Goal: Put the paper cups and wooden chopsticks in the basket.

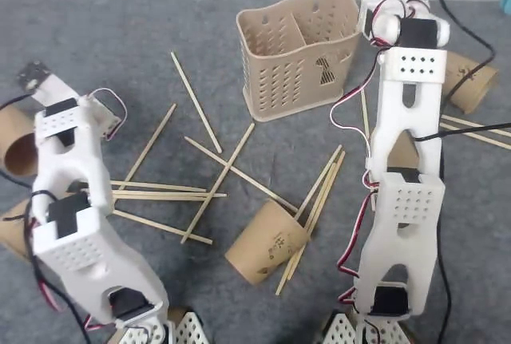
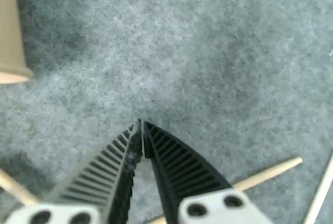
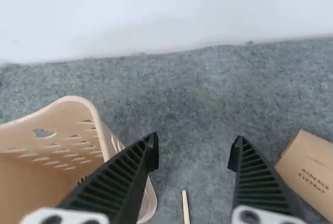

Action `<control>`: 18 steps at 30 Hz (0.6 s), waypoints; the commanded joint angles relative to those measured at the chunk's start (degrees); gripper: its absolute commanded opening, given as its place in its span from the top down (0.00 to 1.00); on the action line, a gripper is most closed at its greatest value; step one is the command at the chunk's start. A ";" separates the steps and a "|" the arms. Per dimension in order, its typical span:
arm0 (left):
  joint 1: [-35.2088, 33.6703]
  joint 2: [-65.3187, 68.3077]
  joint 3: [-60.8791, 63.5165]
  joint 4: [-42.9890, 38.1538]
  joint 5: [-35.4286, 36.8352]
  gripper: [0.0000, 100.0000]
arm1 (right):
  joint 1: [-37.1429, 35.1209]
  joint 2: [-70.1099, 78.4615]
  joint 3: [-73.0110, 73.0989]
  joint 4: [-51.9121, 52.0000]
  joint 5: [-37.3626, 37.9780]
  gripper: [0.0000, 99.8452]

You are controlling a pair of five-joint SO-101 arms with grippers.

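- The far-left cup [image 1: 14, 143] lies on its side at the left edge of the grey mat [image 1: 144, 33], just beside the left arm [image 1: 68, 176].
- The low-left cup [image 1: 9, 232] sits nearer the front, mostly hidden behind that arm.
- The left gripper [image 2: 141, 126] has its jaws closed tip to tip with nothing between them. It hangs over bare mat, with a chopstick lying near.
- The loose chopsticks [image 1: 215, 180] are scattered across the middle of the mat, several crossing one another. All of them are outside the basket.
- The basket [image 1: 275, 88] stands upright at the far middle of the mat. A wall inside splits it into two compartments.
- The middle cup [image 1: 267, 242] lies on its side near the front, with a few chopsticks touching its right side.
- The right arm [image 1: 407, 168] stretches up the right side of the mat, and its far end is just right of the basket.
- The right gripper [image 3: 194, 143] has its jaws spread wide and holds nothing. The basket's rim is beside one jaw and a cup beside the other. A chopstick end lies on the mat below the gap.
- The right cup [image 1: 471, 81] lies on its side near the far right edge, beyond the arm.
- The pair of chopsticks [image 1: 479, 130] lies just in front of the right cup.
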 commanded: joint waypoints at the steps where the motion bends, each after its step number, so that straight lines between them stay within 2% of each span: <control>1: 0.79 -0.70 -2.68 0.26 -0.70 0.99 | -1.71 -0.22 -3.16 5.67 0.79 0.77; 10: 0.79 -0.70 -2.68 0.26 -0.79 0.99 | -7.34 0.40 -16.44 28.26 -1.23 0.78; 18: 0.70 -0.70 -2.68 0.26 -0.79 0.99 | -8.84 -0.22 -18.20 29.14 -1.23 0.78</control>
